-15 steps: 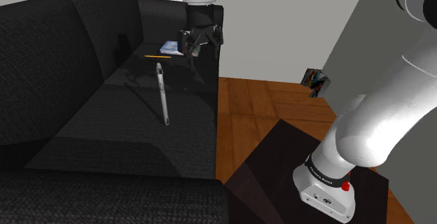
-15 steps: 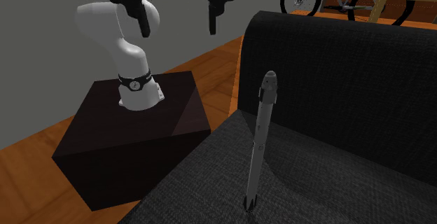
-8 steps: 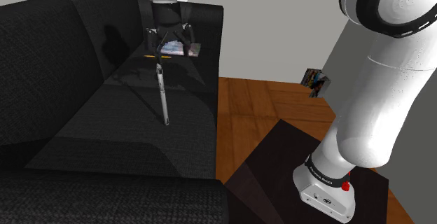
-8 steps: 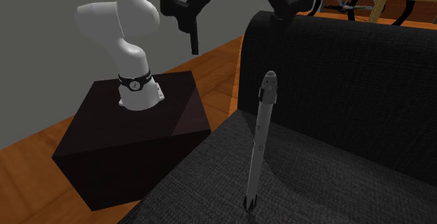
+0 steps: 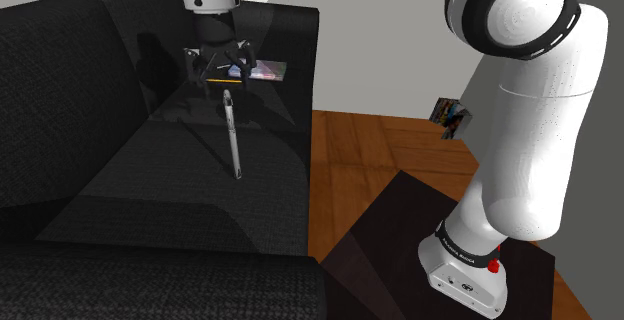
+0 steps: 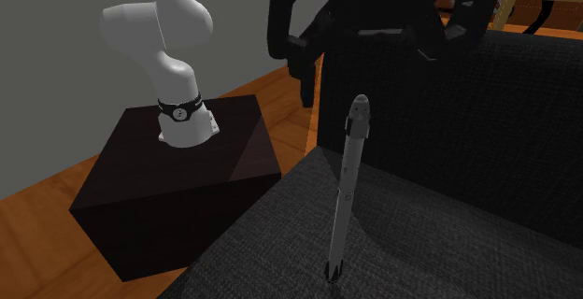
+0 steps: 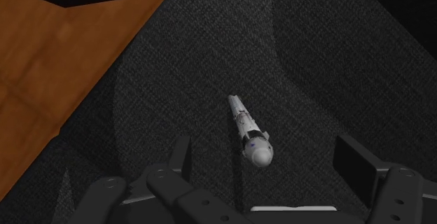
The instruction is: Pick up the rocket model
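While the gripper (image 5: 217,66) hangs with its 2 fingers spread wide over the nose end of the rocket model (image 5: 232,138), standing upright on the black sofa seat (image 5: 120,198) centre left of the shoulder view, that rocket looks light, stiff, thin and tip-prone, best pinched mid-body

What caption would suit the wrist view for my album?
Open black claw hovering above a slender grey rocket model on a dark sofa.
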